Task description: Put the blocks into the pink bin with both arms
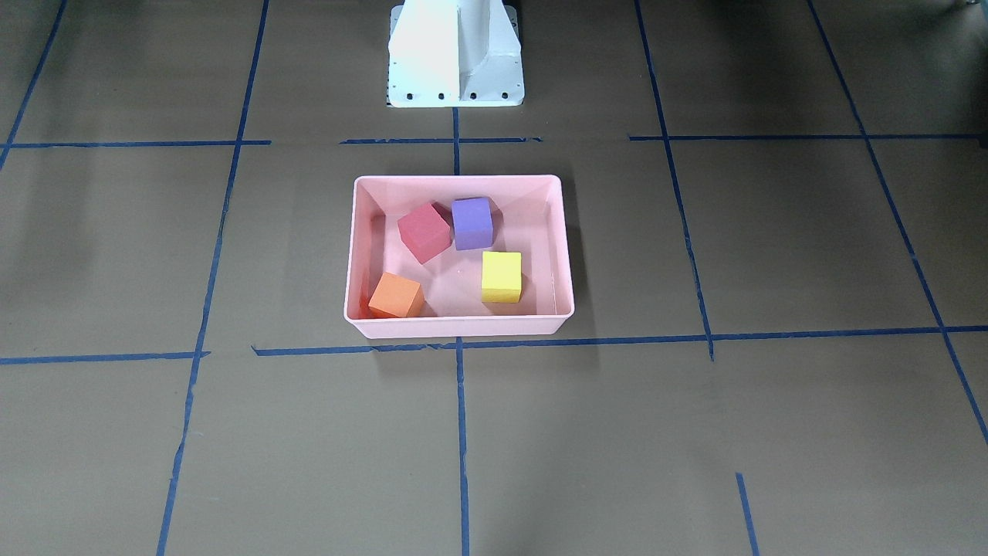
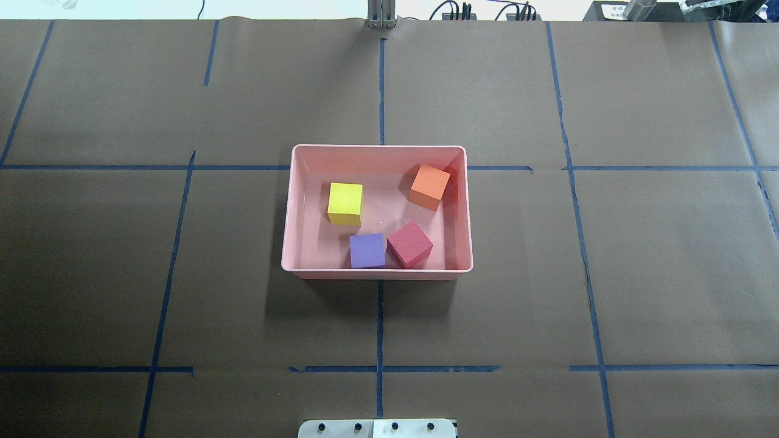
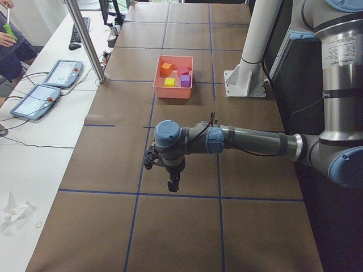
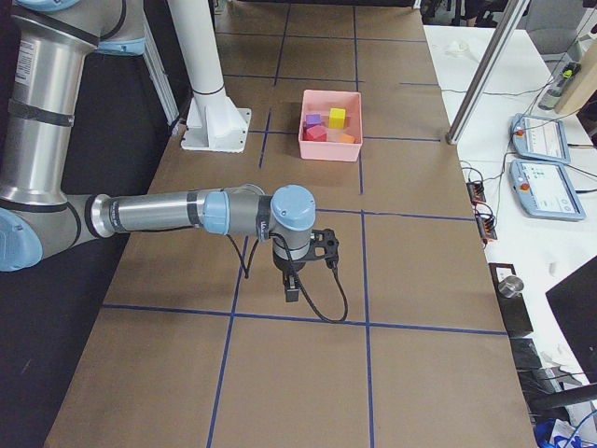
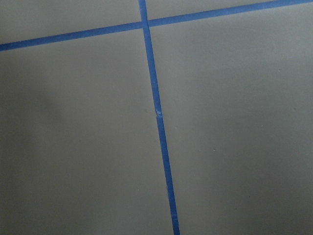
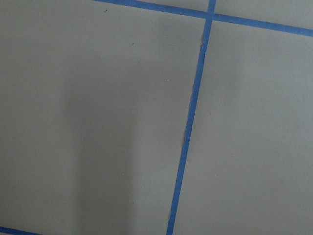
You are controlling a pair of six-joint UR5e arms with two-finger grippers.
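Nearest the camera at the table's left end, the left arm (image 3: 249, 141) was stretched over the table (image 3: 187, 238) with its wrist turned down. Its jaws hung well above the brown paper. That side view alone did not let me tell whether they were parted or closed. The right arm (image 4: 159, 213) mirrored this at the opposite end, and the state of its jaws could not be told either. Both wrist cameras showed only bare paper crossed by blue tape (image 5: 156, 112), with no block beneath.

Farther off, midway between the two arms and well apart from both, sat the pink bin (image 2: 377, 148), in front of the white pedestal (image 1: 455, 54). Its long axis ran along the table from one arm toward the other, so neither arm looked nearer. Inside it lay the yellow block (image 2: 345, 204), the orange block (image 2: 429, 187), the purple block (image 2: 367, 250) and the red block (image 2: 409, 244), the last two touching or nearly so.

The overhead and front views showed the bin's contents clearly but no arm. The side views showed the arms, with the blocks only small. With all four blocks inside, I judged that no block was left to pick up.
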